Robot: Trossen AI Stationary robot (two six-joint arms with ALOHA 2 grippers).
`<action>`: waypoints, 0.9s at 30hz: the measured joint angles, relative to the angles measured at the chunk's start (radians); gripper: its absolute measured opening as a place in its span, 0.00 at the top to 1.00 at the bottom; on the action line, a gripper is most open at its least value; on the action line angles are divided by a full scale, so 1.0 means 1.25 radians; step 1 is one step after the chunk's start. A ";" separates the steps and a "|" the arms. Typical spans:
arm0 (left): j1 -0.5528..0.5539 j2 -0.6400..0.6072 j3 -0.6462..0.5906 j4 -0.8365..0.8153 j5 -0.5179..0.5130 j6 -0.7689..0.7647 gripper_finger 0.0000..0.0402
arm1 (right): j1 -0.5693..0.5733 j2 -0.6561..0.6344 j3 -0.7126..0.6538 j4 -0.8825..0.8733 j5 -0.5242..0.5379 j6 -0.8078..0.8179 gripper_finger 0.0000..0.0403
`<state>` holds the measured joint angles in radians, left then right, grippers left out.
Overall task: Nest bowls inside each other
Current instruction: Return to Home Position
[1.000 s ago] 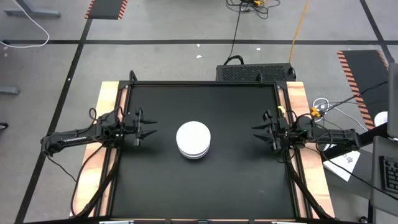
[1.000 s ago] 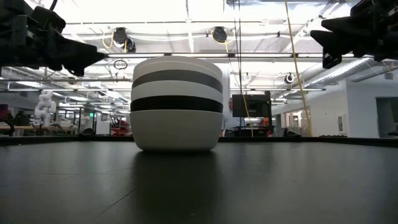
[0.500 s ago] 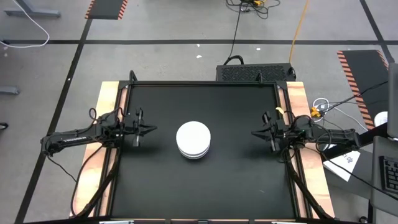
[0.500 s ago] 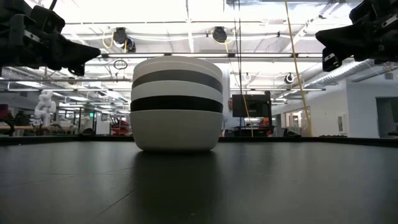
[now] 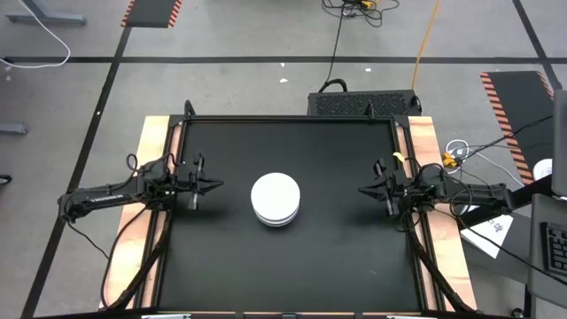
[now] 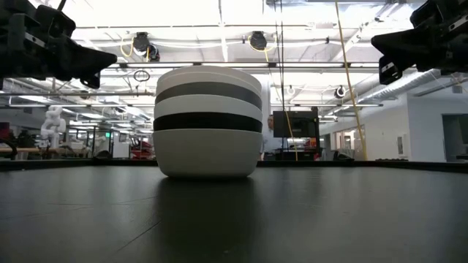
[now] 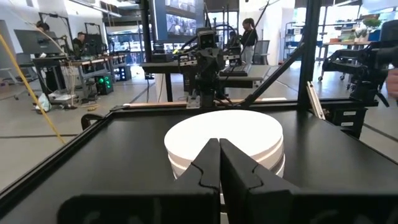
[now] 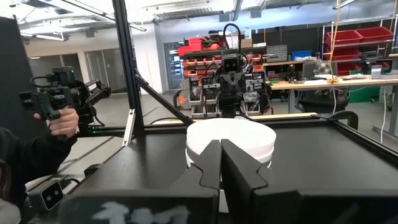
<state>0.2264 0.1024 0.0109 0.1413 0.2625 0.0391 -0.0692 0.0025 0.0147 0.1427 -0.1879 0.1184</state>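
The bowls stand in one nested stack (image 5: 275, 199) right side up at the middle of the black table, the lowest white bowl's base on the table; the low view (image 6: 208, 120) shows white, grey, white, black and white bands. My left gripper (image 5: 218, 184) is shut and empty, held above the table's left side, pointing at the stack (image 7: 224, 140). My right gripper (image 5: 361, 189) is shut and empty above the table's right side, pointing at the stack (image 8: 231, 140).
The black table (image 5: 221, 266) has a raised frame along its edges (image 5: 292, 119). A person holding a camera rig (image 8: 59, 106) stands beyond the table's edge in the right wrist view. Other people show far off in the room (image 7: 249, 31).
Both grippers have shut: a second ago the fingers of each stood apart, and now they are together. Both arms stay where they were. The stack has not moved.
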 joint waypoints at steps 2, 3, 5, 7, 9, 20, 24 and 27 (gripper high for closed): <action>0.000 0.000 0.000 0.001 0.000 -0.004 0.99 | 0.000 0.000 0.000 0.000 0.000 0.000 0.99; 0.000 0.000 0.000 0.001 0.000 -0.006 0.98 | 0.000 0.000 0.000 0.000 -0.001 0.000 0.99; 0.000 0.000 0.000 0.001 0.001 -0.014 0.96 | 0.000 0.000 0.000 0.000 -0.009 0.000 0.99; 0.000 0.000 0.000 0.000 0.001 -0.023 0.94 | 0.000 0.000 0.000 0.000 -0.030 -0.001 0.99; 0.000 0.000 0.000 -0.001 0.001 -0.033 0.92 | 0.000 0.000 0.000 0.000 -0.045 -0.003 0.99; 0.000 0.000 0.000 -0.009 0.000 -0.038 0.90 | -0.001 0.000 0.000 0.013 -0.046 0.002 0.99; 0.000 0.000 0.000 -0.009 0.000 -0.036 0.90 | -0.001 0.000 0.000 0.022 -0.042 0.020 0.99; 0.000 0.000 0.000 -0.009 0.000 -0.036 0.90 | -0.001 0.000 0.000 0.021 -0.042 0.021 0.99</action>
<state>0.2265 0.1024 0.0109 0.1307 0.2623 -0.0055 -0.0700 0.0021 0.0147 0.1696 -0.2398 0.1444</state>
